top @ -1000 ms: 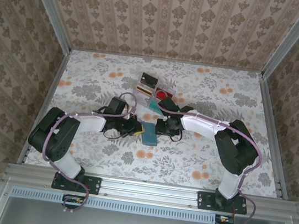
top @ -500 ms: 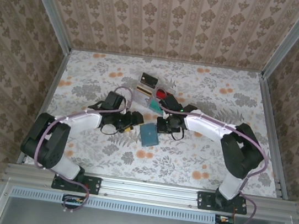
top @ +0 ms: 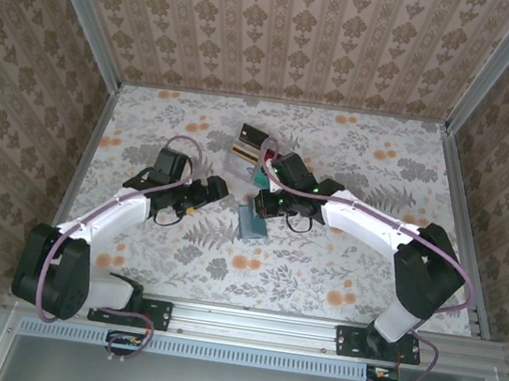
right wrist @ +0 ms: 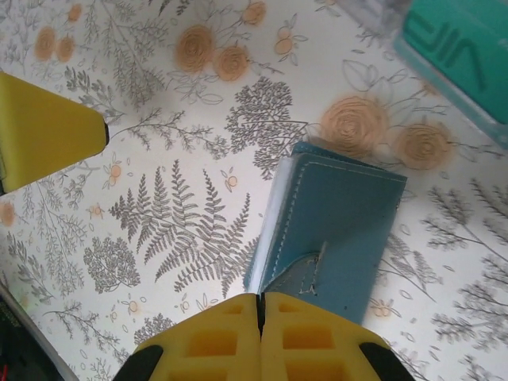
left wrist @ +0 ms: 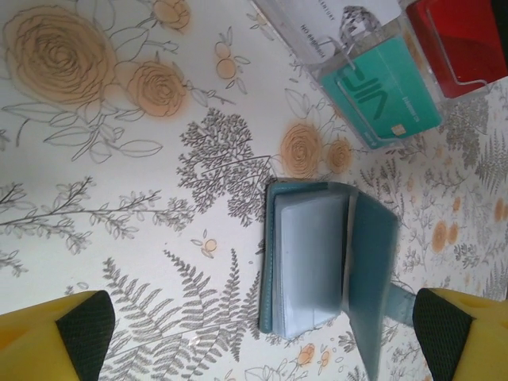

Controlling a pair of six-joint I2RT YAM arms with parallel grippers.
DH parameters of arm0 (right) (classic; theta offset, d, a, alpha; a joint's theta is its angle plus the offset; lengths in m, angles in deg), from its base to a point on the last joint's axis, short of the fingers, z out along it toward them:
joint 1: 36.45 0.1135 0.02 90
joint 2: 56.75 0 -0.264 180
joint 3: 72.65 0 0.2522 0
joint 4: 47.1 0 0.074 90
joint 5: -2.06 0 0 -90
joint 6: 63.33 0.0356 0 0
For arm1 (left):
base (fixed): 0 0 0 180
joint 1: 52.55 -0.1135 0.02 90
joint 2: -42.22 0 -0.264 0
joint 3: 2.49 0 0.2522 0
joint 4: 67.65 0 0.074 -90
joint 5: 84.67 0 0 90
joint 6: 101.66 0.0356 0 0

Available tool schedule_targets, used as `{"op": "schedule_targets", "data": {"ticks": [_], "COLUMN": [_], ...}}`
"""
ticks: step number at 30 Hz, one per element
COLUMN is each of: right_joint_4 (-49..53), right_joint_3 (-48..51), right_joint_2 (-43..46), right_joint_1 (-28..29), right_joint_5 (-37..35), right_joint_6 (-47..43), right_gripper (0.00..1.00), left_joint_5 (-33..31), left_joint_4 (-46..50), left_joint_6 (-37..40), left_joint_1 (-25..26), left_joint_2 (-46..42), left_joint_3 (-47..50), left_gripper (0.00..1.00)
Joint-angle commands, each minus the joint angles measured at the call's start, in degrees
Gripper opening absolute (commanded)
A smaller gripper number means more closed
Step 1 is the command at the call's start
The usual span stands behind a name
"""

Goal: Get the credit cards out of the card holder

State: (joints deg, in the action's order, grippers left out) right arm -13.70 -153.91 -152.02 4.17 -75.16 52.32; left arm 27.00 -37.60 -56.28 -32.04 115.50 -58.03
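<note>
since a second ago the left arm has drawn back to the left, and its fingers, which were close against the card holder, now stand apart from it. the right arm has reached further in over the holder.

the left gripper (top: 206, 195) is released: in the left wrist view its fingers (left wrist: 79, 325) are spread wide at the two lower corners. the card holder (left wrist: 317, 270) lies between and beyond them on the floral counter (left wrist: 103, 175). the holder is partly open there, with a clear sleeve showing on its left panel and the right panel tilted up.

the right gripper (right wrist: 260, 302) is clenched, its yellow fingers pressed together in the air above the holder. the blue cover faces the right wrist camera.

just past the holder sits a clear tray (left wrist: 295, 38). a teal card (left wrist: 381, 91) lies in one of its compartments and a red card (left wrist: 464, 32) in the next. in the top view a black card (top: 255, 136) rests at the tray's far end.
</note>
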Motion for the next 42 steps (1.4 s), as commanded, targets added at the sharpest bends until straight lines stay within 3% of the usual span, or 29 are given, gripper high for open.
{"op": "schedule_targets", "data": {"ticks": [1, 10, 19, 25, 35, 42], "right_joint_4": [0.0, 6.2, 5.7, 3.8, 3.2, 2.7], "right_joint_3": [-1.5, 2.5, 10.6, 12.0, 12.7, 12.7], "right_joint_2": [-1.1, 2.1, 5.1, 3.6, 2.0, 1.4], "right_joint_1": [0.3, -3.9, -10.6, -12.0, -12.8, -12.8], "right_joint_5": [-0.1, -11.2, -10.7, -8.4, -8.6, -7.5], "right_joint_6": [0.9, 2.9, 1.9, 3.3, 3.8, 4.5], "right_gripper": [0.07, 0.06, 0.07, 0.06, 0.07, 0.07], "left_joint_5": [-1.0, 5.3, 9.5, 12.4, 10.6, 9.7], "left_joint_4": [2.5, -0.7, -6.5, -17.4, -13.8, -11.4], "left_joint_6": [0.8, 0.5, -2.8, -9.5, -8.4, -7.3], "left_joint_1": [-0.5, 0.6, 5.3, 10.4, 13.8, 13.9], "left_joint_2": [-0.3, 4.9, 9.5, 13.8, 19.7, 22.7], "left_joint_3": [1.2, -0.5, -2.8, -2.4, -7.7, -9.2], "left_gripper": [1.0, 1.0, 0.97, 0.85, 0.67, 0.66]}}
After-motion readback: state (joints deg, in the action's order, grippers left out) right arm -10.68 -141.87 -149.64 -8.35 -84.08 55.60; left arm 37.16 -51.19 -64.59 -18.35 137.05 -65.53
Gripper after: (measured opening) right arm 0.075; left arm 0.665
